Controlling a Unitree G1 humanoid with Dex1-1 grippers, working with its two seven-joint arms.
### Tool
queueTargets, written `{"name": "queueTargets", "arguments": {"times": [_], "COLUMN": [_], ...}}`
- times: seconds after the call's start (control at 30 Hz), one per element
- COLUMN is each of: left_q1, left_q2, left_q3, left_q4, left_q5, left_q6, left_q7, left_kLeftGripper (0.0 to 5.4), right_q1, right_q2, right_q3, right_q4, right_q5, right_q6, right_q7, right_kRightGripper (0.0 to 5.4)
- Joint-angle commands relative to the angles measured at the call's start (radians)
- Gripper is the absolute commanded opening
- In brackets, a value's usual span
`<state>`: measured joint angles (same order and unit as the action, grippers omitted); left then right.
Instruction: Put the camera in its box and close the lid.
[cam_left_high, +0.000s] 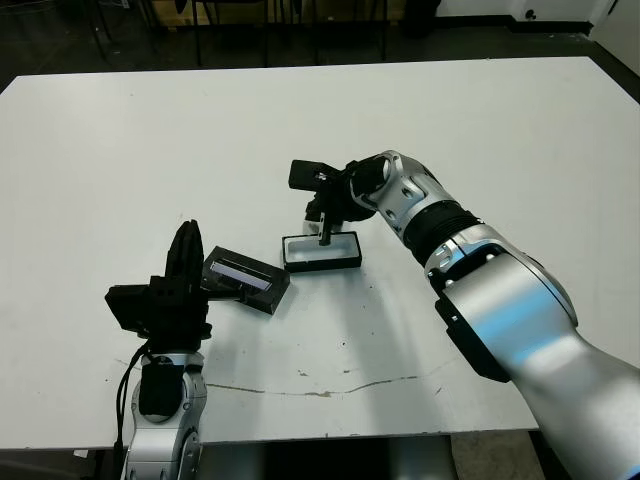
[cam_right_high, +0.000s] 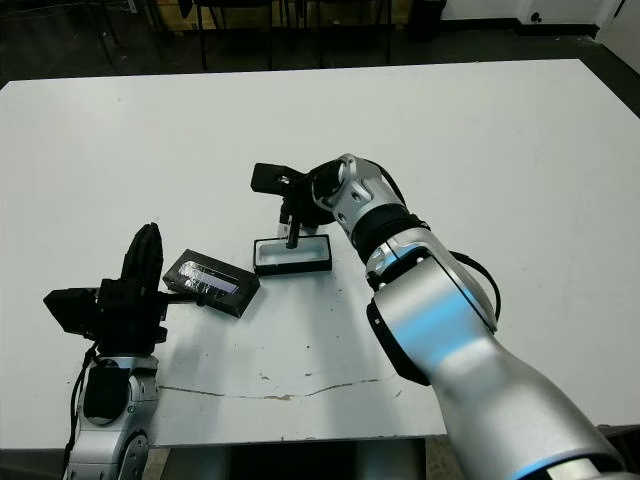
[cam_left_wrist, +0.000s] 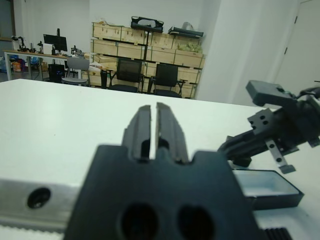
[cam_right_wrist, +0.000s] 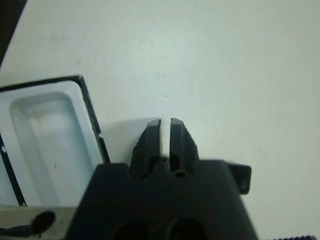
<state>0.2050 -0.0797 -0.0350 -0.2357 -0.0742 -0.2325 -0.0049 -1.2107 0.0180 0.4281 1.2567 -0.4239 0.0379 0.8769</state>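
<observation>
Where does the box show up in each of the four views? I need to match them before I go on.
Left eye view: box at table centre, under the right gripper.
Right eye view: same spot, left of centre.
Left wrist view: lower right corner, below the right gripper.
Right wrist view: left edge, white lining showing.
Shared landmark: the right gripper next to the box.

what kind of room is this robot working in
Probably a lab or workshop that doubles as an office. Beyond the white table stand shelves of wooden crates, black office chairs, and a desk with a monitor along the far wall.
</observation>
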Motion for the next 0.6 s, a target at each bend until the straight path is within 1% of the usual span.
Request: {"name": "queueTargets", "arguments": {"times": [0.03, 0.27, 0.5, 0.6], "left_q1": [0.015, 0.014, 0.014, 0.013], "left_q2": [0.002, -0.001, -0.002, -0.005], "left_q3": [0.001, 0.001, 0.001, 0.001], "left_q4": [0.007, 0.009, 0.003, 0.000], "left_q5": [0.012, 0.005, 0.012, 0.005], "left_q6": [0.006, 0.005, 0.011, 0.017], "left_q7": [0.007, 0.005, 0.010, 0.011], "left_kLeftGripper": [0.02, 0.02, 0.02, 0.02], "right_q1": [0.016, 0.027, 0.032, 0.033], "right_q2": [-0.018, -0.042, -0.062, -0.067], "right_q3": [0.006, 0.020, 0.016, 0.018], "right_q4": [0.004, 0.002, 0.008, 0.010], "right_q5": [-0.007, -0.021, -0.023, -0.027], "right_q6": [-0.017, -0.051, -0.047, -0.030], "right_q7": [0.006, 0.004, 0.019, 0.020], "right_kRightGripper": [0.00, 0.00, 0.00, 0.00]}}
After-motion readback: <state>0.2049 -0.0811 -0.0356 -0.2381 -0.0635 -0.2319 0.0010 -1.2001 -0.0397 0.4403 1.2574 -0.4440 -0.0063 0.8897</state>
